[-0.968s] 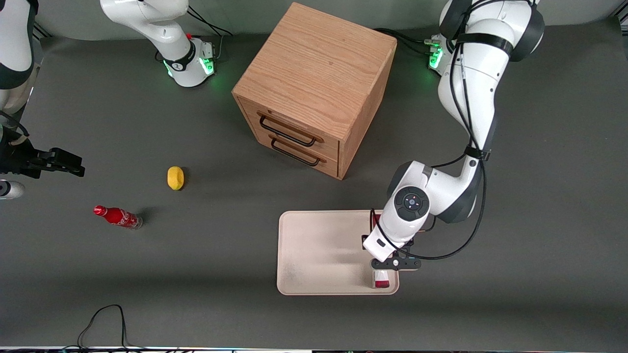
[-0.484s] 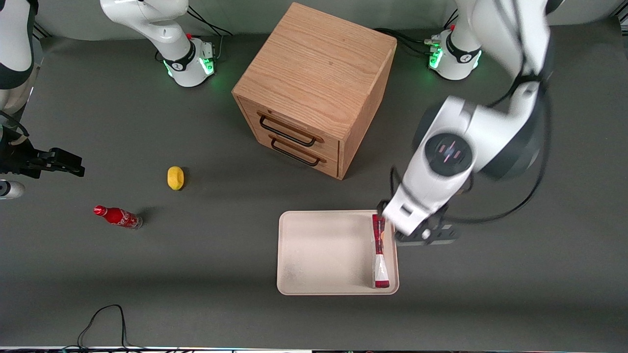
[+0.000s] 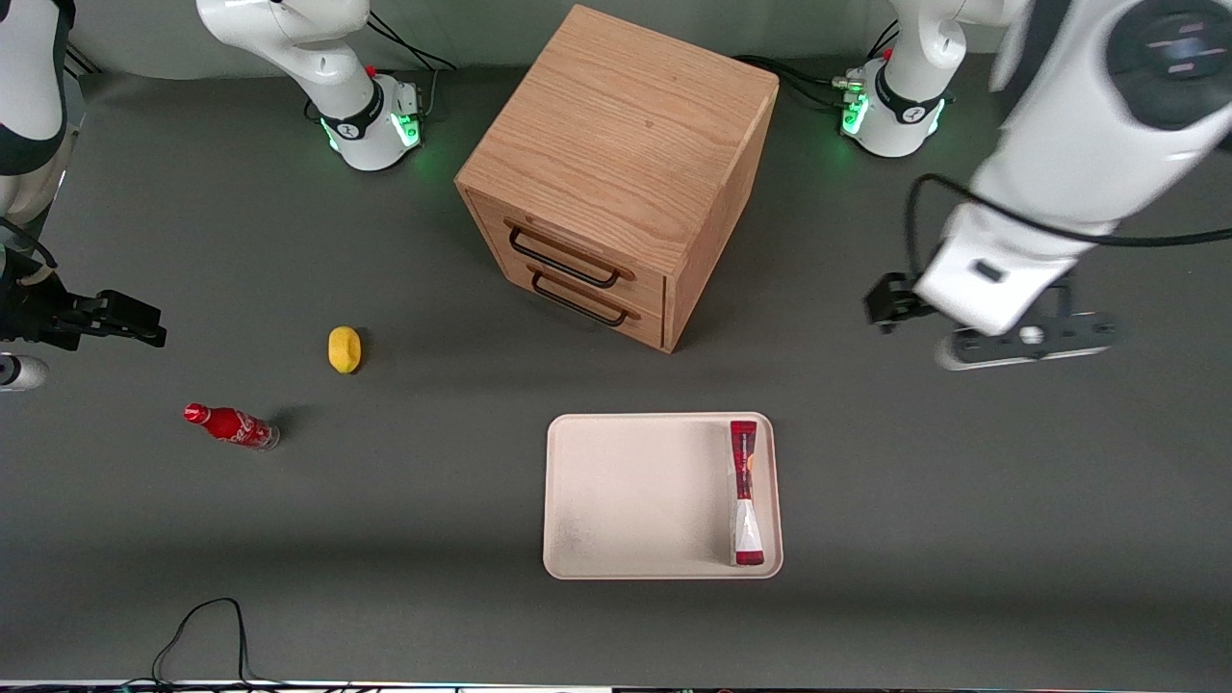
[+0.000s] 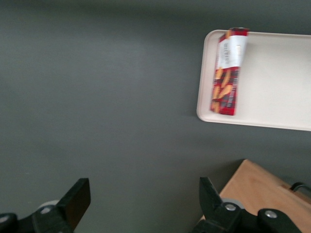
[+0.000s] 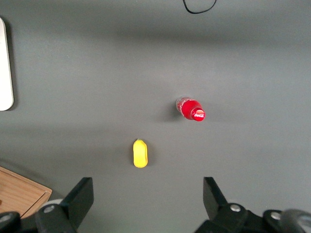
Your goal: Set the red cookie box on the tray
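Red cookie box [image 3: 744, 491] on tray [image 3: 626, 491] | wrist: gripper [image 4: 143, 201] spread, empty | front: fingers partly hidden

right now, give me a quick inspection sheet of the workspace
surface: dark grey table
job's things: red cookie box lies flat in the tray, along the short rim toward the working arm's end
clutter: wooden drawer cabinet, drawers shut; yellow object and red cola bottle toward the parked arm's end
grippers: pincer open, empty, raised above bare table away from the tray
cables: black loop at the table edge nearest the front camera
surroundings: pale grey wall behind the table
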`<control>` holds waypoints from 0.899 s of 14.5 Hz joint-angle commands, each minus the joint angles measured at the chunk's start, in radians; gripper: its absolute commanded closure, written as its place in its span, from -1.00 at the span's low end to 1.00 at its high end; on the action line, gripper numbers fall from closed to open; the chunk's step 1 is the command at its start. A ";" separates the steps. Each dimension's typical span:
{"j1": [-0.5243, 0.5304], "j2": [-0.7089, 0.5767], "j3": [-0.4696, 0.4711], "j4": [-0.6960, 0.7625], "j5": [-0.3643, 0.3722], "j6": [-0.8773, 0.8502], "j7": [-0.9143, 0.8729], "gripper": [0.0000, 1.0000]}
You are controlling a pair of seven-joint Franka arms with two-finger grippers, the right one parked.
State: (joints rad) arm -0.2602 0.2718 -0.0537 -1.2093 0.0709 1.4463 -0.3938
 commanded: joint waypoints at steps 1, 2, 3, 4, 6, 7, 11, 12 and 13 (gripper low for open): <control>0.129 -0.069 -0.002 -0.059 -0.072 -0.021 0.155 -0.99; 0.165 -0.086 0.000 -0.076 -0.077 -0.021 0.206 -0.99; 0.195 -0.106 0.002 -0.110 -0.077 -0.011 0.263 -0.99; 0.228 -0.124 0.002 -0.140 -0.082 0.005 0.300 -0.99; 0.248 -0.131 0.003 -0.154 -0.083 0.019 0.312 -0.99; 0.248 -0.126 0.003 -0.156 -0.083 0.025 0.312 -0.99; 0.228 -0.259 0.037 -0.401 -0.086 0.253 0.312 -0.99; 0.207 -0.267 0.055 -0.410 -0.085 0.258 0.312 -0.99; 0.184 -0.273 0.084 -0.412 -0.085 0.259 0.312 -0.99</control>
State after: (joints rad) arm -0.0244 0.0889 -0.0273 -1.5182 -0.0035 1.6629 -0.0917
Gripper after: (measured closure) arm 0.000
